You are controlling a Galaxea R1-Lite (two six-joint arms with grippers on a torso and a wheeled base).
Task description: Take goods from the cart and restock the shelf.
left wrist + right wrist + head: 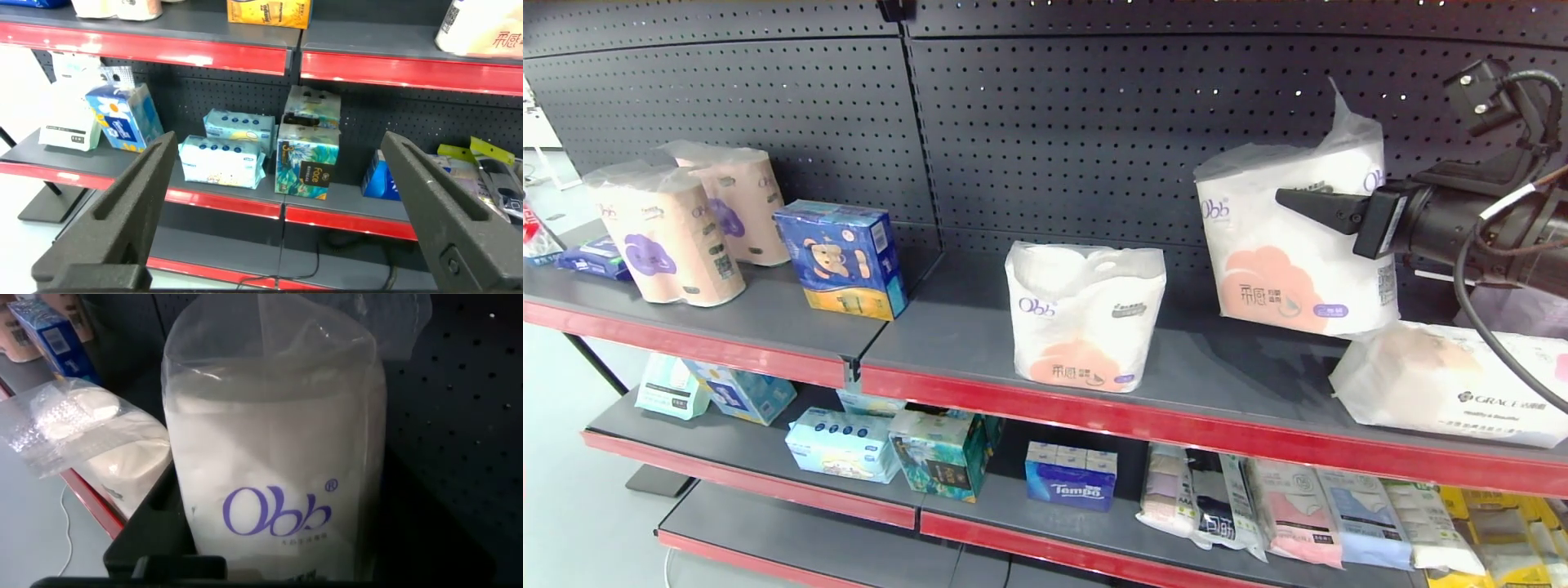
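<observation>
Jaws of right gripper (pixel 1294 202) clasp the white tissue pack (pixel 1290 269); left gripper (pixel 278 143) spread wide, empty

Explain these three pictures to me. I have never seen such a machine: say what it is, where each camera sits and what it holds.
It is a two-armed robot facing a shop shelf. The wide picture comes from a camera on its head, the other two from cameras on its wrists. In the head view the right tool grips a white roll pack, upright at the top shelf, between a matching pack and a flat white pack. The right wrist view shows that held pack close up. The left tool is open and empty; beyond it tissue boxes sit on a lower shelf.
</observation>
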